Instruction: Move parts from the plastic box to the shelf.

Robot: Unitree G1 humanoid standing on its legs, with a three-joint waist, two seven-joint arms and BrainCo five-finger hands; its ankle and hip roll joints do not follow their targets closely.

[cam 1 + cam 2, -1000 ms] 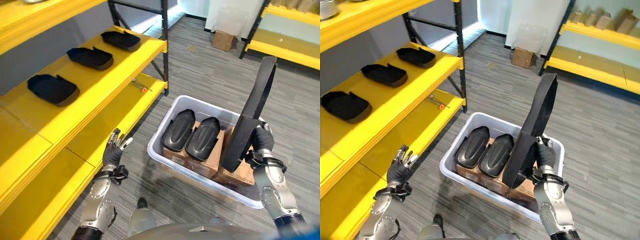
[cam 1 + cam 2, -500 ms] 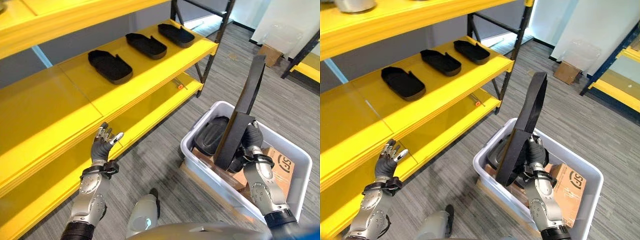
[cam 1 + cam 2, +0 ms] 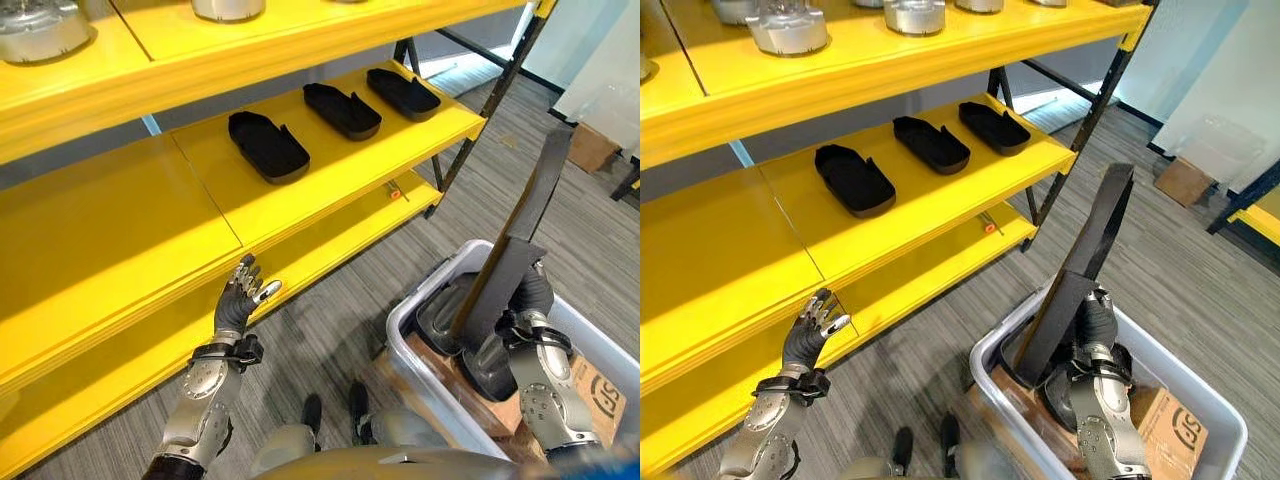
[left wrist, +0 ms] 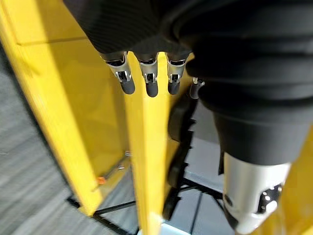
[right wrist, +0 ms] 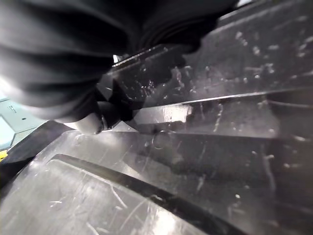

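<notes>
Long black part (image 3: 520,235): held up on end over the plastic box (image 3: 1200,395), at about 4 o'clock in the left eye view. Gripped near its low end by the right hand (image 3: 530,300), fingers curled round it. Leans a little toward 1 o'clock, top end high above the box.

Looks stiff and shaped like a shallow tray, not floppy. Probably light enough for one hand, but long, so likely to swing or tip when carried. Surface looks smooth and scuffed in the right wrist view, so maybe a bit slippery. Best held nearer the middle, or helped by the other hand, before laying flat.

Left hand (image 3: 240,300): up at about 7 o'clock, just before the lower yellow shelf (image 3: 300,260), fingers spread and straight, holding nothing.

Three black parts (image 3: 855,180) already lying in a row on the middle shelf (image 3: 790,210), at about 11 to 12 o'clock. More rounded black parts (image 3: 445,315) down in the box, on cardboard boxes (image 3: 1175,425).

Right eye view: shiny metal parts (image 3: 790,28) on the top shelf (image 3: 940,40), and more bare middle shelf to put things on. Left wrist view: straight fingertips (image 4: 146,88) close up with the yellow shelf edge past them. Right wrist view: scratches on the part, very close up.
</notes>
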